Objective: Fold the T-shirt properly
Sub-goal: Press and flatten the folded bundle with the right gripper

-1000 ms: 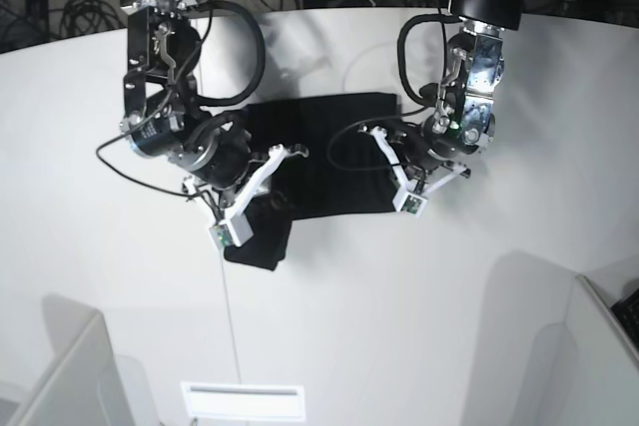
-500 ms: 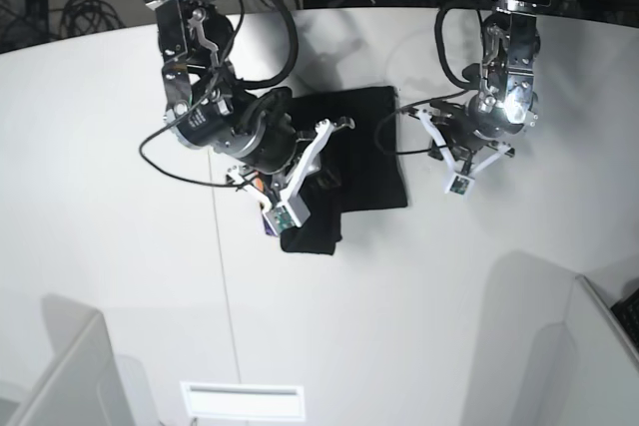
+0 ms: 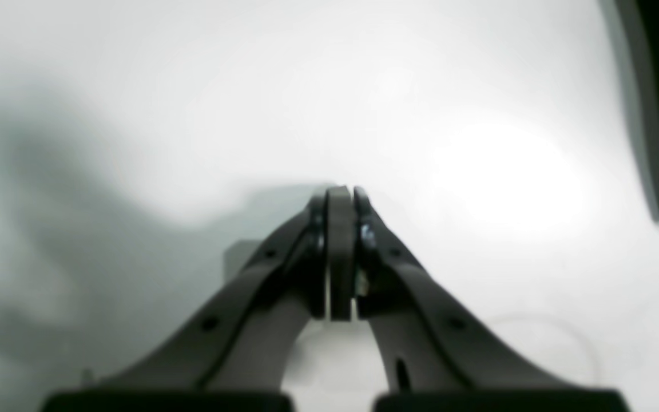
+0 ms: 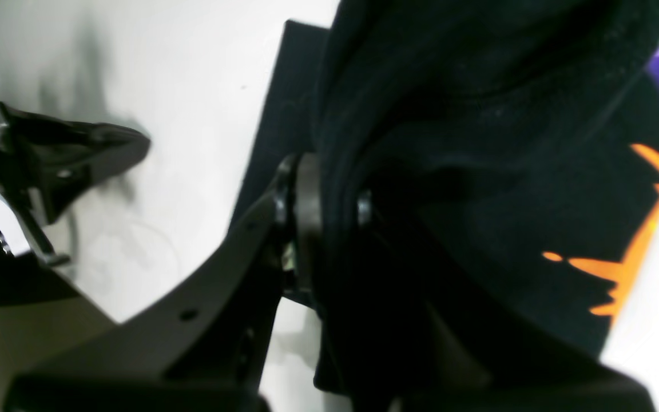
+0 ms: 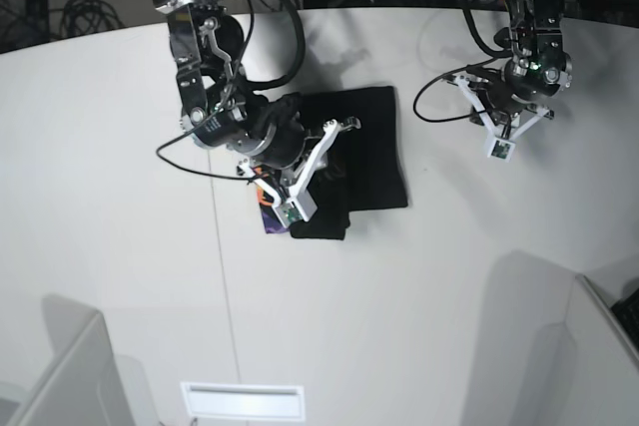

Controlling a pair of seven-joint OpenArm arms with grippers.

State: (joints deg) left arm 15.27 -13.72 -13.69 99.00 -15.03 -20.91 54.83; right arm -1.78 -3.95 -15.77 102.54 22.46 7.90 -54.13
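Observation:
The black T-shirt (image 5: 371, 147) lies partly folded on the white table (image 5: 120, 147). In the base view my right gripper (image 5: 324, 179) is over its left part, shut on a bunched fold of it. The right wrist view shows the jaws (image 4: 329, 209) clamped on thick black cloth, with the orange and purple print (image 4: 632, 263) at the right. A bit of print also shows under the fold (image 5: 266, 214). My left gripper (image 5: 514, 112) is apart from the shirt, to its right. Its jaws (image 3: 341, 191) are shut on nothing above bare table.
Grey partitions stand at the front left (image 5: 60, 366) and front right (image 5: 589, 346). A white slotted panel (image 5: 242, 401) sits at the front edge. Cables and dark gear lie beyond the table's far edge (image 5: 90, 7). A thin seam (image 5: 222, 276) runs down the table.
My right gripper has carried the shirt's left fold rightward, over the rest of the shirt. My left gripper has left the shirt's right edge and moved up and to the right.

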